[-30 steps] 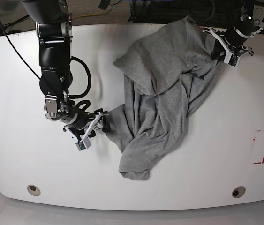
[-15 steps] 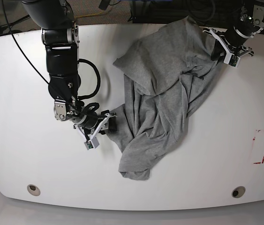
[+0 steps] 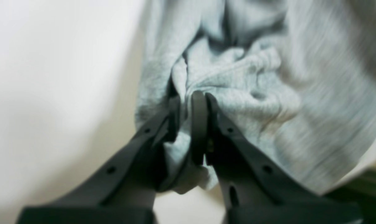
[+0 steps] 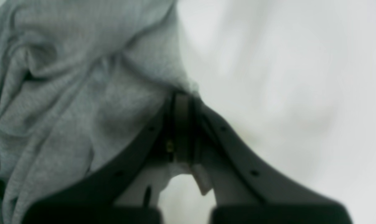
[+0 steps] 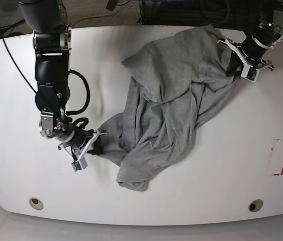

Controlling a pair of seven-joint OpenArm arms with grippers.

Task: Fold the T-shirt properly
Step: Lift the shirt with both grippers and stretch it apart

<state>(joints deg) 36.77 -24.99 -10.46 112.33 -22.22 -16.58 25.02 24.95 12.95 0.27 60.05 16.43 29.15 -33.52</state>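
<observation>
near the table's (image 5: 10, 165) front left the right gripper (image 5: 92, 144) was clamped on the t-shirt's (image 5: 171, 105) near edge, the crumpled shirt lay across the middle, and far right the left gripper (image 5: 238, 60) pinched its far edge, likely to spread it flat.

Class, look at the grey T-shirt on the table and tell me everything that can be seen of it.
The T-shirt is plain heather-grey, of soft knit cloth. It lies crumpled and twisted on the white table, running from the far edge toward the near side, full of folds, not yet folded. The left tool is shut on a bunched edge at the far end; the right tool is shut on an edge at the other side. No print shows.
</observation>
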